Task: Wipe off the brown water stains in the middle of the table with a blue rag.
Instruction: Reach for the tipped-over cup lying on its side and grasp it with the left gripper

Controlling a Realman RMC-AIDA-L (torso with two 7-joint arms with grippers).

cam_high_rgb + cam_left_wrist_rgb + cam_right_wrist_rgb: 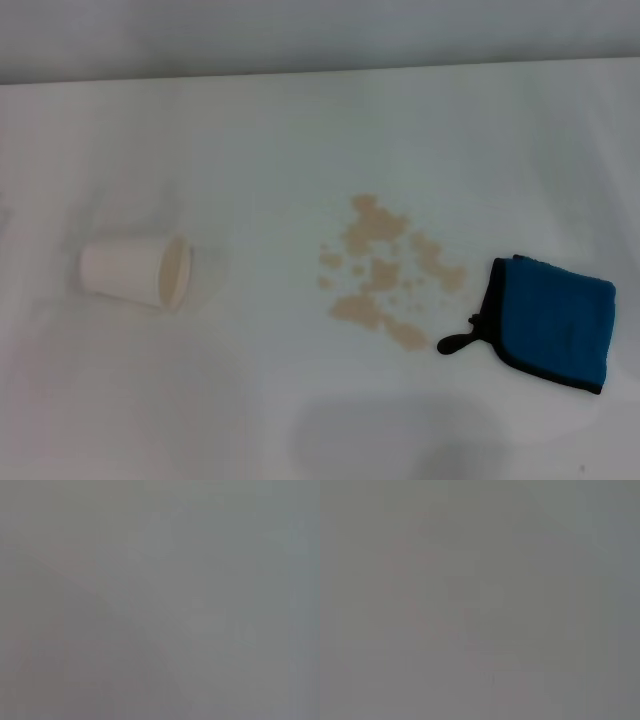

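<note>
On the white worktop (280, 130), brown water stains (385, 270) lie mid-surface, the blue rag (555, 320) just right, a tipped paper cup (135, 270) well left. Neither arm's jaws show, so their state cannot be read.

**Both wrist cameras show only grey haze**

The left wrist view is a flat grey blur; faint lighter and darker patches cross it, but no shape in it can be named. The right wrist view is the same, a grey field with a weak pinkish smudge that cannot be identified. Neither claw appears in any view, so their state cannot be read.

In the head view the table (300, 130) runs past the left, right and near edges, so its full extent is unseen. The inside of the paper cup (135, 271), lying on its side well to the left of the stains (385, 270), is too dim to tell whether anything is left in it.
</note>
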